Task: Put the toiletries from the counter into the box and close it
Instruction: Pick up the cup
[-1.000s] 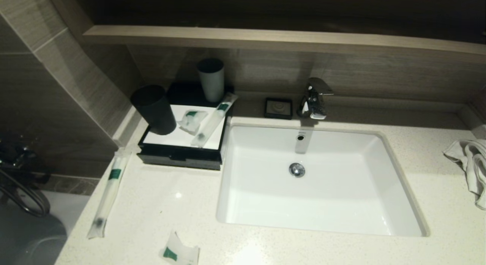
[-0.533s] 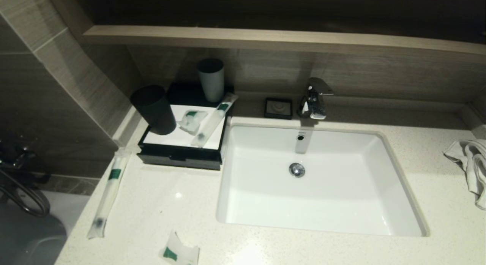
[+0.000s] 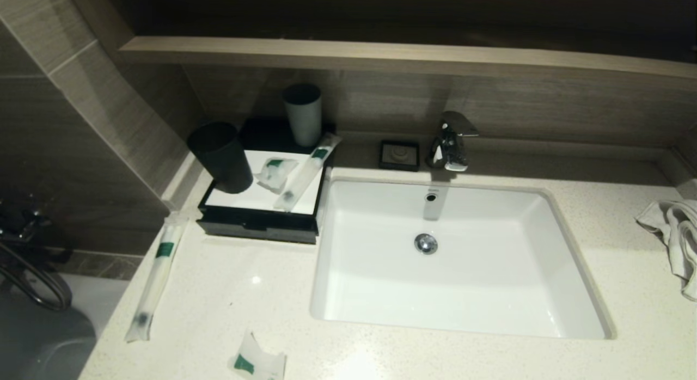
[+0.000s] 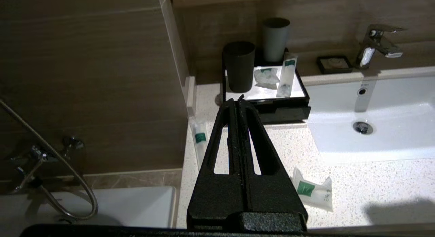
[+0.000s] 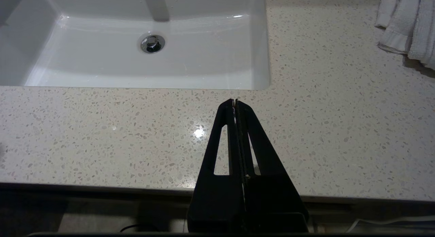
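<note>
Both arms sit back at the near edge of the bench (image 3: 228, 293), neither showing in the head view. Left gripper (image 4: 238, 98) has its fingers pressed together, nothing between them, hanging above the bench's left front corner. Right gripper (image 5: 235, 102) is likewise closed and empty, above the bench strip in front of the sink (image 3: 381, 314).

The black box (image 3: 256, 227) sits at the back left, just beside the sink's left rim, its white-lined top exposed. On it: a dark cup (image 3: 220, 157) at the left corner, a small sachet (image 3: 276, 172) with a green mark in the middle, and a long wrapped tube (image 3: 305, 172) lying diagonally along the right side, one end reaching the right edge. A grey cup (image 3: 303, 114) stands upright at the box's rear.

Loose on the bench: a second long wrapped toiletry (image 3: 156, 276) with a green label along the left edge, its far end near the box's front left corner, and a small white packet (image 3: 257, 362) with a green mark near the front edge, well apart from the box.

Soap dish (image 3: 399, 154) is left of the tap (image 3: 450, 141). White towel (image 3: 675, 238) is bunched at the far right.
</note>
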